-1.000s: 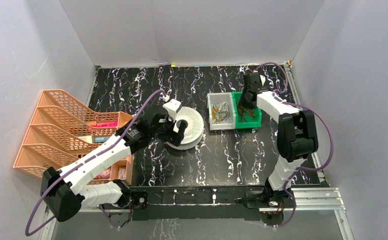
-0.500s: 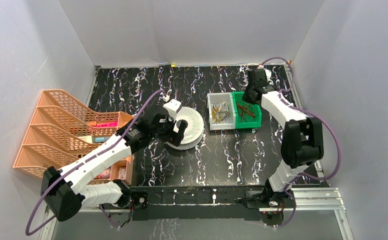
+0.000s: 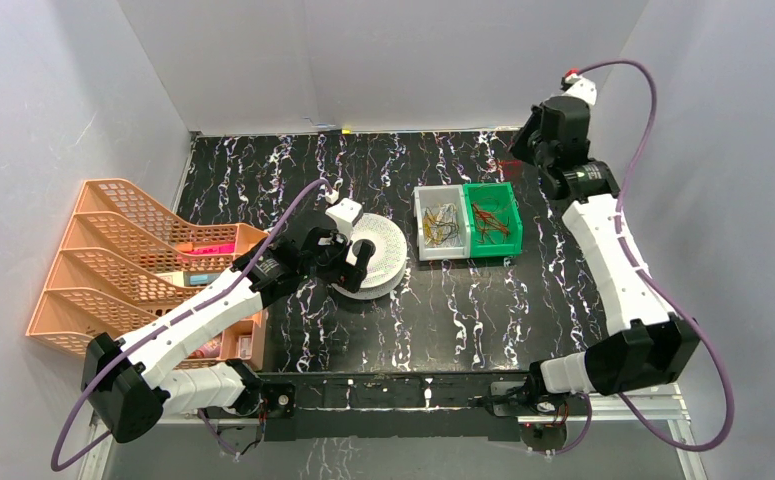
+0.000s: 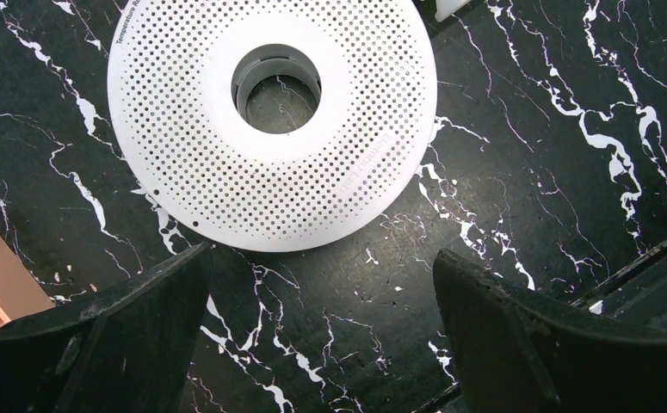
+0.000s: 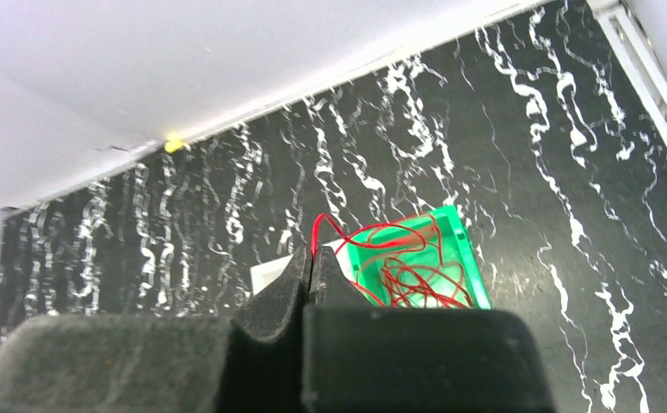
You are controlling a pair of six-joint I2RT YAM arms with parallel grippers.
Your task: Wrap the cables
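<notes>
The cables are thin red wires [image 5: 411, 280] tangled in a green bin [image 5: 466, 258], also seen in the top view [image 3: 489, 220]. My right gripper [image 5: 311, 252] is shut on one red strand, which loops up from the bin to the fingertips. In the top view the right gripper [image 3: 523, 150] is raised above the table behind the green bin [image 3: 509, 192]. My left gripper [image 4: 321, 268] is open and empty, well above the table just beside a white perforated spool [image 4: 347, 172]. The top view shows the left gripper [image 3: 356, 262] at that spool [image 3: 388, 255].
A white bin [image 3: 421, 222] with short yellowish wires adjoins the green bin on its left. An orange multi-tier file rack [image 3: 113, 250] stands at the left edge. Grey walls close in the black marbled table on three sides.
The right arm rose from the green bin and swung back and to the right, drawing a red strand up with it. The left arm has not moved.
</notes>
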